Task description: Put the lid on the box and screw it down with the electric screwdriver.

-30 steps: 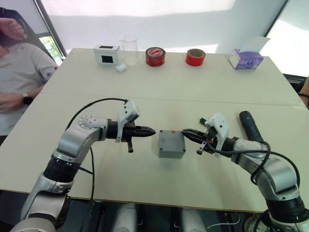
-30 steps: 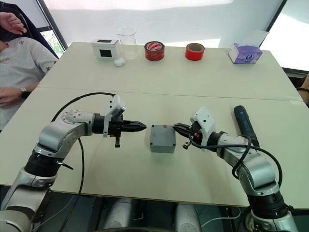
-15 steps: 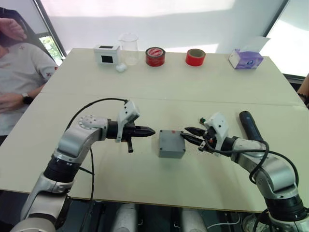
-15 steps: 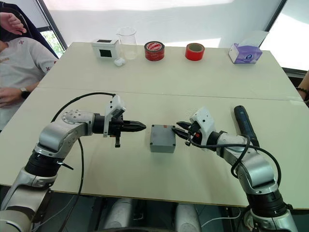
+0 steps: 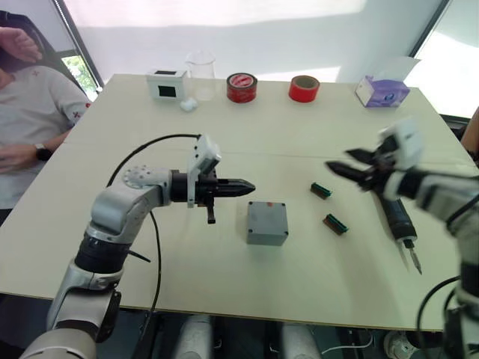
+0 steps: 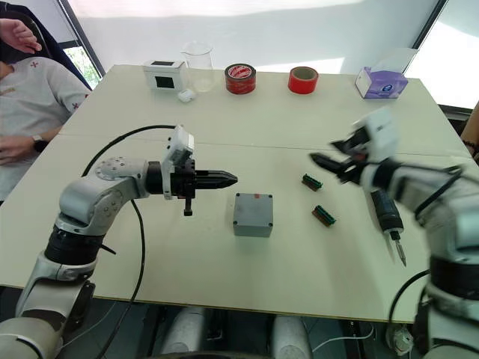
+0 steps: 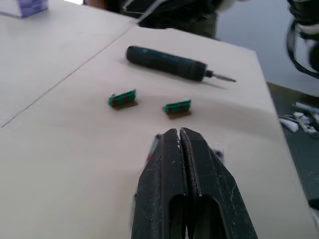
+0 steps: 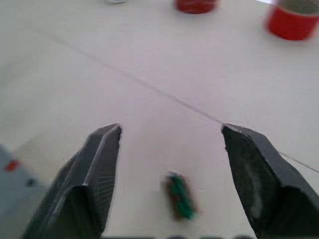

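From the head views, the box (image 5: 267,223) sits near the middle of the table (image 5: 224,284), its lid on top, a small red mark on its far edge. The left gripper (image 5: 245,186) hovers just beyond the box's far-left corner, fingers pressed together and holding nothing, pointing toward the robot's right. The right gripper (image 5: 338,169) is lifted above the table well to the right of the box, its two fingers spread apart and empty. Beneath that arm the electric screwdriver (image 5: 395,219) lies flat, its long axis running from far to near, metal bit pointing toward the robot's edge of the table. Two small green parts (image 5: 321,190) lie between the box and the screwdriver.

In the left wrist view, the closed fingers (image 7: 184,169) cover most of the box; beyond them lie the two green parts and the screwdriver, lying crosswise to the fingers.

In the right wrist view, the wide-open fingers (image 8: 99,169) frame one green part (image 8: 179,195) on the table, a corner of the grey box (image 8: 15,174) beside them
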`<act>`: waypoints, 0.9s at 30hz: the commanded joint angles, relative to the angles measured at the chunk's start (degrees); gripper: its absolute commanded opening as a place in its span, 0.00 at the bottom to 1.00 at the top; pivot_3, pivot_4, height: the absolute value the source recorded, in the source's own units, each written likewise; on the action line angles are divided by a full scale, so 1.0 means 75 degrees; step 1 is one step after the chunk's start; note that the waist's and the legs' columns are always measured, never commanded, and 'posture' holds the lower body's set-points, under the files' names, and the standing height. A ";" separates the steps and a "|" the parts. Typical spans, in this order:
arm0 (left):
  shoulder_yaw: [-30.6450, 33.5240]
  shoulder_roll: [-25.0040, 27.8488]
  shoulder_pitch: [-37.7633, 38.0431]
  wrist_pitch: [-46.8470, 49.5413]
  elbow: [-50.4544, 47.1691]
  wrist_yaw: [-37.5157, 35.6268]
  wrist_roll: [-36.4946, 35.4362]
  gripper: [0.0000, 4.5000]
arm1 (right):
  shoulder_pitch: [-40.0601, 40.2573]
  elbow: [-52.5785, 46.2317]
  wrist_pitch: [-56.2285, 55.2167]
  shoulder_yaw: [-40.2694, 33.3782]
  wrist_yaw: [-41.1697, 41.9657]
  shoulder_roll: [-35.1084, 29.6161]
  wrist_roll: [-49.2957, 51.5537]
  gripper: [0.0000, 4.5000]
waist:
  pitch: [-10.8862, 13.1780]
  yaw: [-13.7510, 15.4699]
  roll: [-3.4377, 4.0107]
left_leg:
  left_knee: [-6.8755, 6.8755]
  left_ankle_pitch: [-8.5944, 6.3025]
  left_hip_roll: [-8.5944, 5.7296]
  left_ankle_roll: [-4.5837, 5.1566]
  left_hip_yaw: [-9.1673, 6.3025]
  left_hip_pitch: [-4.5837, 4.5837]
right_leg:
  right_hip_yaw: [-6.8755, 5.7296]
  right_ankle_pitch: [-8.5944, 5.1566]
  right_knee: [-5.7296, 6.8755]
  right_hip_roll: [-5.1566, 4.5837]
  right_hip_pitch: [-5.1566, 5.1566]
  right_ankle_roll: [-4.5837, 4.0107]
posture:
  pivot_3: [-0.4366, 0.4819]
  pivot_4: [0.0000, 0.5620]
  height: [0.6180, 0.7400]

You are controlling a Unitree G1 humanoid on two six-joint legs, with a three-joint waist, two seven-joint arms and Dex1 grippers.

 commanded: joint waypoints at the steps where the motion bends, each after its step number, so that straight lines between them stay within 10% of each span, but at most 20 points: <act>1: -0.0202 0.0145 -0.0078 -0.0188 -0.0318 -0.0371 -0.0097 0.00 | -0.0291 0.0422 0.0897 0.0091 0.0396 -0.0806 0.0297 1.00 | 0.0000 -0.0022 0.0004 | 0.0000 0.0000 0.0001 0.0000 0.0000 0.0001 | 0.0000 0.0000 0.0001 0.0002 0.0000 0.0000 | 0.48 0.27 0.79; 4: -0.0738 0.0051 -0.0217 -0.0740 -0.0346 -0.0890 0.0109 0.00 | -0.0570 0.1834 0.1552 0.1883 0.1196 -0.3062 -0.0495 1.00 | 0.0012 0.0034 0.0070 | 0.0001 -0.0009 -0.0013 0.0017 0.0015 -0.0002 | 0.0005 0.0000 0.0008 -0.0016 -0.0010 0.0000 | 0.48 0.27 0.79; 9: -0.1159 -0.0376 -0.0244 -0.1068 -0.0352 -0.0720 0.0363 0.00 | -0.1291 0.3324 0.1450 0.3819 0.2394 -0.3770 -0.1058 1.00 | 0.0006 -0.0061 0.0055 | 0.0008 -0.0035 -0.0018 0.0060 0.0014 -0.0004 | 0.0005 -0.0002 -0.0017 -0.0029 -0.0005 -0.0003 | 0.48 0.27 0.79; 27: -0.1229 -0.0518 0.0410 -0.0900 -0.0804 0.0135 0.0512 0.00 | -0.3196 0.6526 -0.0135 0.6497 0.4782 -0.2327 -0.3500 1.00 | 0.0008 -0.0133 0.0068 | 0.0008 -0.0010 -0.0019 0.0017 0.0024 -0.0010 | 0.0007 0.0001 -0.0007 -0.0031 -0.0015 0.0004 | 0.48 0.27 0.79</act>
